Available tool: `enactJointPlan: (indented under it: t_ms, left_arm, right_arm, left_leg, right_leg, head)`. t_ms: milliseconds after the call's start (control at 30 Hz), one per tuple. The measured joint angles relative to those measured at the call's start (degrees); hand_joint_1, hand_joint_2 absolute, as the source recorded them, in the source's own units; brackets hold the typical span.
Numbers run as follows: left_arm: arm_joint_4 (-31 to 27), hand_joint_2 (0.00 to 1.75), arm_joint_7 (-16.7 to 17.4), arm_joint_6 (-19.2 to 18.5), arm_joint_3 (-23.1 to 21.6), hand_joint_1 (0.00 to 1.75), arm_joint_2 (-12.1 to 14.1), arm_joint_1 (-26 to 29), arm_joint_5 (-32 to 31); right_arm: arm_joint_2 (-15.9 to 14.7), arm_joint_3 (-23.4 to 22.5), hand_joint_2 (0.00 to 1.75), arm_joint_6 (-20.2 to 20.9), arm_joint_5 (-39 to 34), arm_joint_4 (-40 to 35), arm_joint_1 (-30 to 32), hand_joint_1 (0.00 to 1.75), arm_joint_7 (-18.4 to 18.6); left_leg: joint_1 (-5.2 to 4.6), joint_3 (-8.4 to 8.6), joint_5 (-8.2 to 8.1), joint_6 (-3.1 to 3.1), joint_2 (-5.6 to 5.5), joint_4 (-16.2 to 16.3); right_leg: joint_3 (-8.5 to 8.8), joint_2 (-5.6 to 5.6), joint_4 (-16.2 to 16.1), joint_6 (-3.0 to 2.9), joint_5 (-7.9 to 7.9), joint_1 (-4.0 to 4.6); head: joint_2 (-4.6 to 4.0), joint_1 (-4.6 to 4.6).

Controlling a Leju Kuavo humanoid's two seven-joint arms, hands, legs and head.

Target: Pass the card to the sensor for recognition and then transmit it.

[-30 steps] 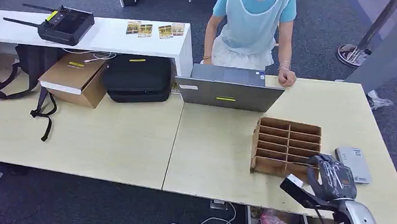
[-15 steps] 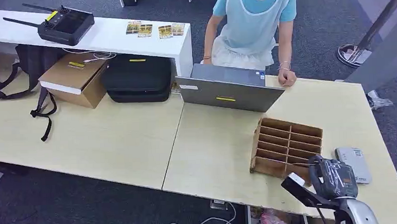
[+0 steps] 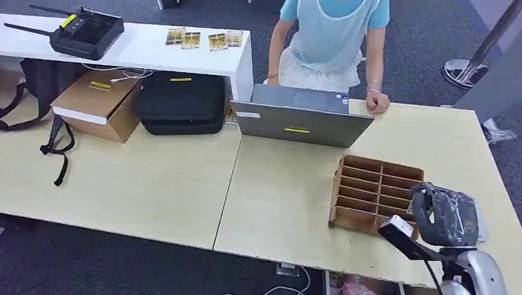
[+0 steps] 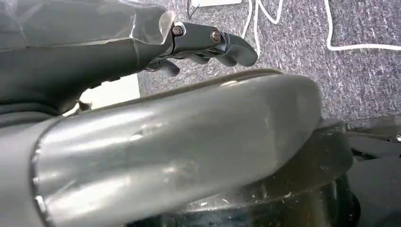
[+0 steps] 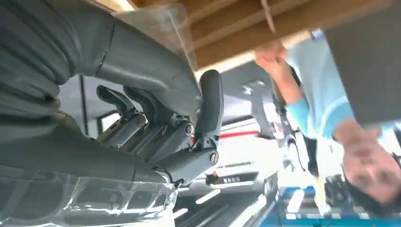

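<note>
Table [image 3: 280, 199] bears a sensor [image 3: 482, 226] half-hidden behind the right hand [image 3: 447, 216], fingers curled, holding a thin card.

Before me stand two pale wooden tables [image 3: 148, 184] pushed edge to edge on grey carpet [image 3: 431, 23], with a white counter [image 3: 143, 50] behind, evenly lit.

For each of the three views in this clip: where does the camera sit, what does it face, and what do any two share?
Head view: high on the body, facing down at the table, wooden rack and person; right robot hand shows.
Left wrist view: behind the left robot hand, facing carpet and cables.
Right wrist view: behind the right robot hand, facing the rack and person.
Head and right wrist views share rack, person and right robot hand.
</note>
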Motion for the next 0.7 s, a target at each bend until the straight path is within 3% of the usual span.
enactJointPlan:
  t_ms: [133,400,567,700]
  left_arm:
    - [0.0,0.0,-0.26,0.0,0.07,0.0,0.0,0.0,-0.13]
    - [0.02,0.0,-1.09,0.0,0.13,0.0,0.0,0.0,-1.03]
    - [0.02,0.0,-1.12,0.0,0.13,0.0,0.02,-0.02,-1.9]
    - [0.02,0.0,-1.12,0.0,0.13,0.0,0.04,-0.07,-2.75]
  right_arm:
    - [0.09,0.26,1.75,-1.34,-2.94,0.72,-3.4,1.75,-2.3]
    - [0.07,3.41,1.75,-0.88,-7.39,4.13,-14.57,1.75,-3.18]
    - [0.43,6.94,1.75,0.6,-7.76,8.45,-24.22,1.75,-1.98]
    - [2.62,9.95,1.75,2.75,-9.6,15.2,-35.26,1.75,-0.95]
  left_leg:
    - [0.0,0.0,0.02,0.01,0.0,0.0]
    - [0.0,0.01,0.06,-0.03,0.02,0.01]
    - [0.0,0.0,0.11,-0.11,0.07,0.01]
    - [0.0,-0.01,0.19,-0.17,0.1,0.01]
  right_leg:
    - [0.0,0.0,0.01,-0.03,0.02,0.0]
    - [0.0,0.04,0.05,-0.05,0.11,0.0]
    - [-0.04,0.1,0.09,-0.12,0.17,-0.01]
    - [-0.06,0.19,0.14,-0.08,0.23,0.01]
  head:
    - [0.0,0.02]
    - [0.0,0.0]
    - [0.0,-0.02]
    - [0.0,0.02]
